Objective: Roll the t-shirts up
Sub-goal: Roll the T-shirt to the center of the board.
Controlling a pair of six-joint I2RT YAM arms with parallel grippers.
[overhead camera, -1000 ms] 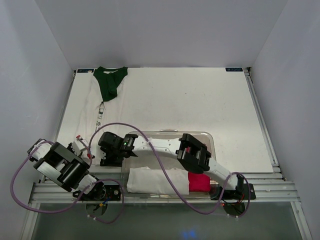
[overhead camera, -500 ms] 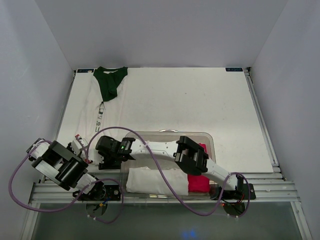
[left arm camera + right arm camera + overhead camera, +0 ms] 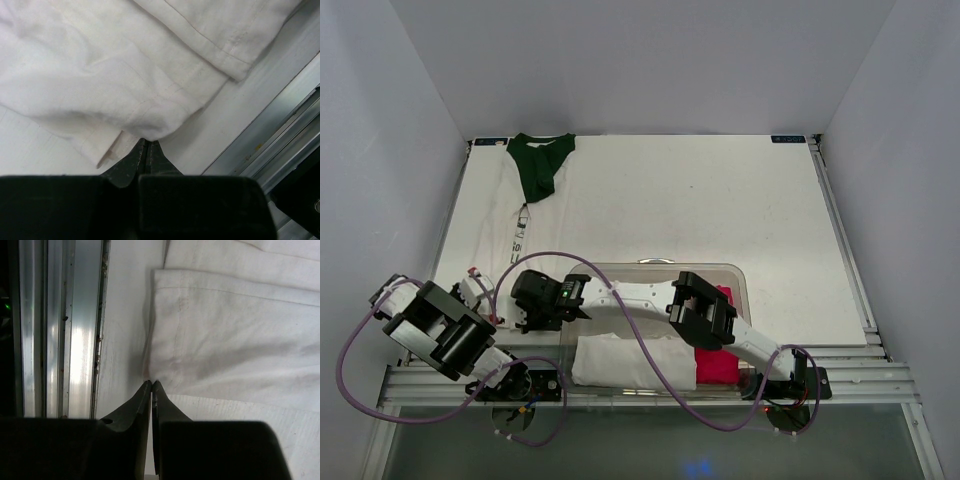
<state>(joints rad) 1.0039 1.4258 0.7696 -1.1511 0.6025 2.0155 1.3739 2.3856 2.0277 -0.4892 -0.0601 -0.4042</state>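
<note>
- L gripper (image 3: pixel 148 146) is sitting at the lower left of the top view. Its jaws are clenched together and pinching the hem of the white tee (image 3: pixel 100 75); the cloth is draping right over the tips.
- R gripper (image 3: pixel 151 385) is reaching across to that same lower-left area. Its jaws are clenched too, with the tips at a hem corner. It looks like it's biting the edge, but the bite is thin and can't be fully confirmed.
- The white tee is lying flat along the left side of the table (image 3: pixel 700 200), running from upper left down toward the arms, w/ black lettering showing mid-length.
- The green cloth at the upper left is part of the white tee's far end. No gripper is touching it.
- Why both are gripping the near hem: prob. they're taking the two bottom corners so the roll starts straight and is running up toward the collar.
- The hem is lying close to the alu rail (image 3: pixel 50 340) at the table edge, so there's little room on the near side.
- The clear bin (image 3: pixel 740 275) at lower centre is holding a rolled white cloth (image 3: pixel 630 362) and a pink bundle (image 3: pixel 718 362), prob. the drop spot for rolled items.
- Progress est.: the roll on this tee is only just starting.
</note>
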